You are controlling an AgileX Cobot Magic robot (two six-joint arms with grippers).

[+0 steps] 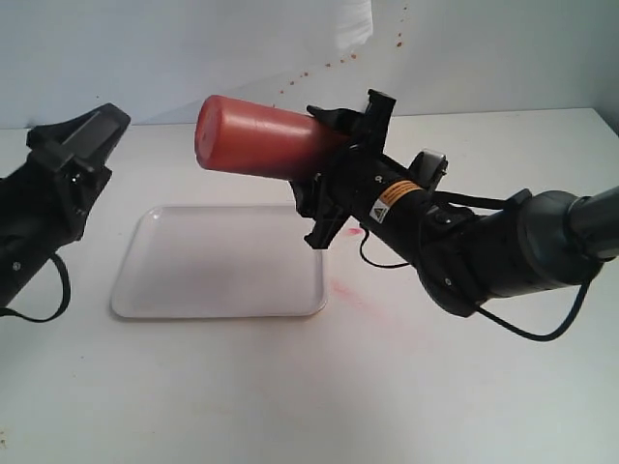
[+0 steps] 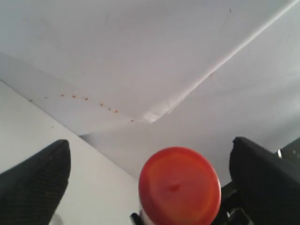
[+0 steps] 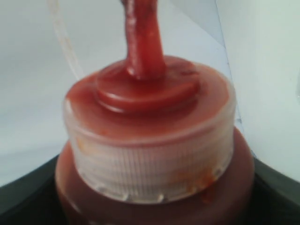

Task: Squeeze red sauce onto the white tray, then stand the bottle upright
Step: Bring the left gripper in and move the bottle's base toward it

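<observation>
At the left, the left gripper [image 1: 92,145] hangs above the table with its jaws spread and nothing between them. To its right the white tray [image 1: 218,261] lies flat. Over the tray's far right corner the bottle [image 1: 256,135] is in the air, nearly level, base pointing left. The right gripper [image 1: 334,169] is clenched around its cap end. Red sauce [image 3: 140,47] coats the nozzle. A pink smear [image 1: 348,290] marks the table right of the tray.

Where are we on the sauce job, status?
Done: bottle lifted, right end effector shut on it, tipped base-high by the white tray's right end. In hand: lining up the pour; left end effector open, apart from it. To do: no blobs show on the tray, so squeeze, then stand it upright.
</observation>
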